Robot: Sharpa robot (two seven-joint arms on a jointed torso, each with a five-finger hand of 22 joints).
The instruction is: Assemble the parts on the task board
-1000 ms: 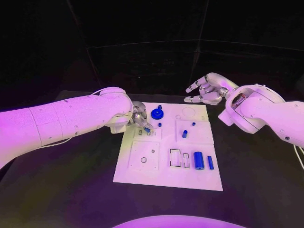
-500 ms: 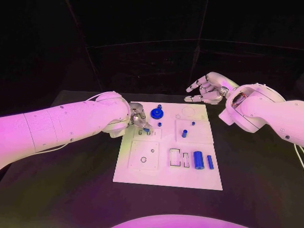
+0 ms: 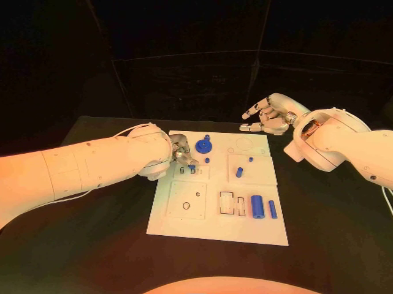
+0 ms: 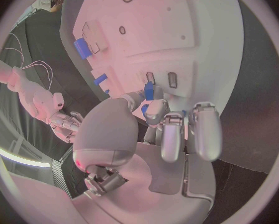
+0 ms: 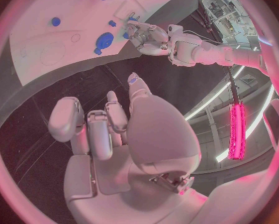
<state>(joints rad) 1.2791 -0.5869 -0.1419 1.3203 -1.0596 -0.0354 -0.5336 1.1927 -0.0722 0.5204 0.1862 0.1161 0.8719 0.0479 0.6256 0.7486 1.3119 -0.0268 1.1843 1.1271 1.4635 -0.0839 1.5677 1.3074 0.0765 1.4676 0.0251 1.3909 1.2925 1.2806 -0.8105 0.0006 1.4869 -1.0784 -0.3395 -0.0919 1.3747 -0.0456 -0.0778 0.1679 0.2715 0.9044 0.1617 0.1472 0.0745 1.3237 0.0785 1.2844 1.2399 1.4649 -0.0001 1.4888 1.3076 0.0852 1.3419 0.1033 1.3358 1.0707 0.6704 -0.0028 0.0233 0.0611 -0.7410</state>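
You are seeing the task board (image 3: 216,229) lying mid-table, with a blue disc (image 3: 203,147) at its far end and a blue cylinder (image 3: 257,207) near its right edge. Your left hand (image 3: 180,153) is pinching a small blue part (image 4: 148,91) over the board's far-left slots. Your right hand (image 3: 268,116) is hovering beyond the far edge, fingers apart, holding nothing.

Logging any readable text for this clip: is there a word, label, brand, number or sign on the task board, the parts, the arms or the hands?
None can be read.
Task board: outlines and holes, no lettering shown.
Blue parts, such as the cylinder: plain.
Left hand and right hand: no marking legible.
A glowing red strip in the room, seen from the right wrist, bears no readable characters.
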